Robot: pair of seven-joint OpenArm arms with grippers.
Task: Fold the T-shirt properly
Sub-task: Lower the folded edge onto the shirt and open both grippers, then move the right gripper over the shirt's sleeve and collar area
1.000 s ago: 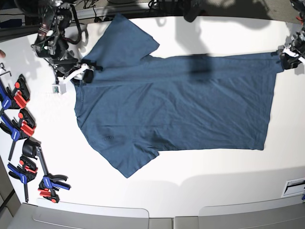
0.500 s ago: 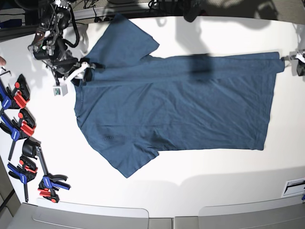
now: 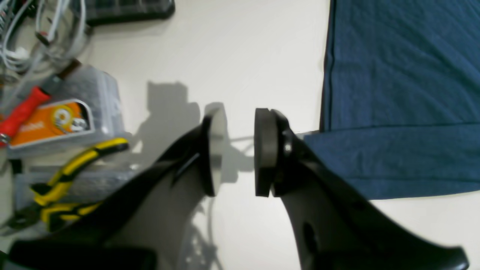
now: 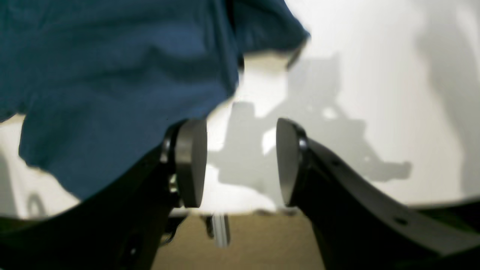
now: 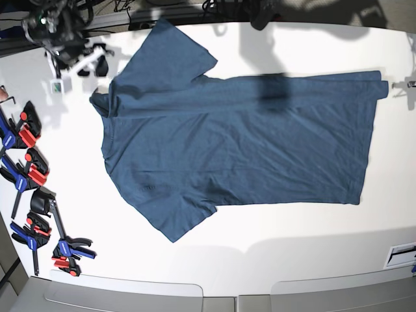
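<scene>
The T-shirt [image 5: 240, 143] is lying flat on the white counter [image 5: 273, 253], its hem toward the left arm and its collar end toward the right arm. The far long edge is lying doubled over as a narrow band along the body; the near sleeve is lying spread out toward the front counter edge, and the far sleeve is pointing away at the back.

Nearest the viewer, beside the collar-end edge of the T-shirt, a row of red-blue-black clamps [image 5: 29, 175] is resting on the counter, well apart from the cloth.

At the hem end of the T-shirt, the left gripper [image 3: 240, 152] is standing just beside the folded hem corner with a narrow gap between its pads; nothing is sitting in that gap. Beyond it, away from the T-shirt, yellow-handled pliers [image 3: 71, 165] and a tool box [image 3: 63, 120] are lying.

At the collar end of the T-shirt, the right gripper [image 4: 242, 163] is hanging with its jaws about half open and empty, the collar-side cloth bunching slightly just beside one pad.

Judgement: both grippers are standing clear, so the step in hand is re-grasping for the next fold. For a good result, the right gripper should be taking the far sleeve to fold it in, pinching all layers there, lifting evenly, and keeping the cloth taut so the existing band is not unrolling.
</scene>
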